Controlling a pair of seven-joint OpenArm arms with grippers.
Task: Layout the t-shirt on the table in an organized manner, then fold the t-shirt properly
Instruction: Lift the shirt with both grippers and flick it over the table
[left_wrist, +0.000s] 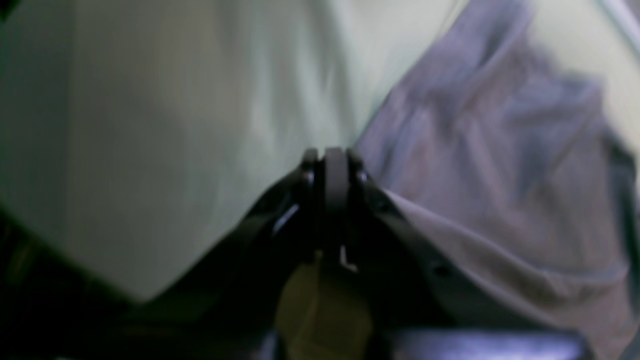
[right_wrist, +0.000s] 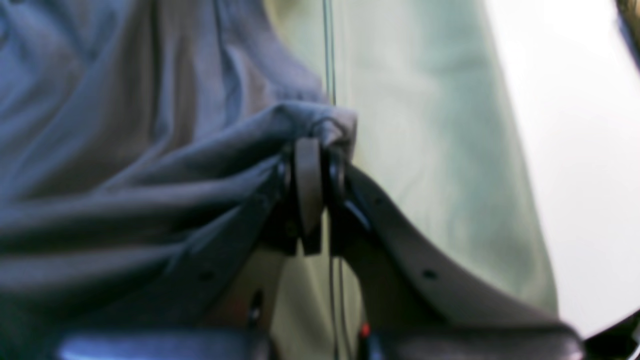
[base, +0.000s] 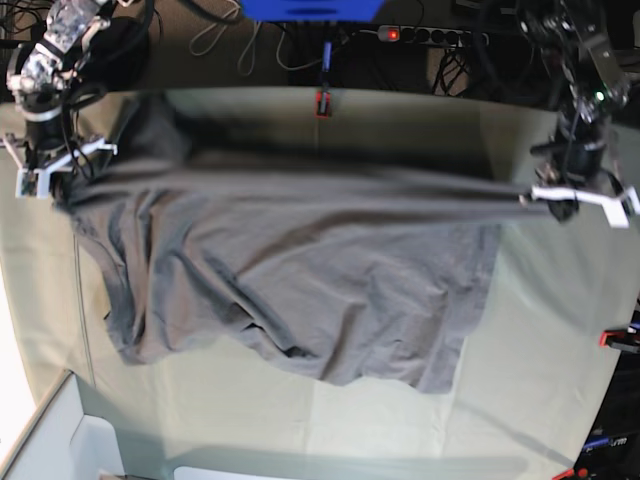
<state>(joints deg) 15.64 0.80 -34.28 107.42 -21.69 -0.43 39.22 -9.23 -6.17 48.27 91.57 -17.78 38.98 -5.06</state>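
Creased mint table (base: 540, 350), rumpled t-shirt (base: 300, 280).

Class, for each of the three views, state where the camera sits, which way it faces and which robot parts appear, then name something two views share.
Left wrist: sits behind the left claw, facing along it; shut on the t-shirt.
Right wrist: behind the right claw, likewise shut on the shirt.
Base: overhead, looking down at the table; both arms show.
Shared: shirt and green cloth appear in all.
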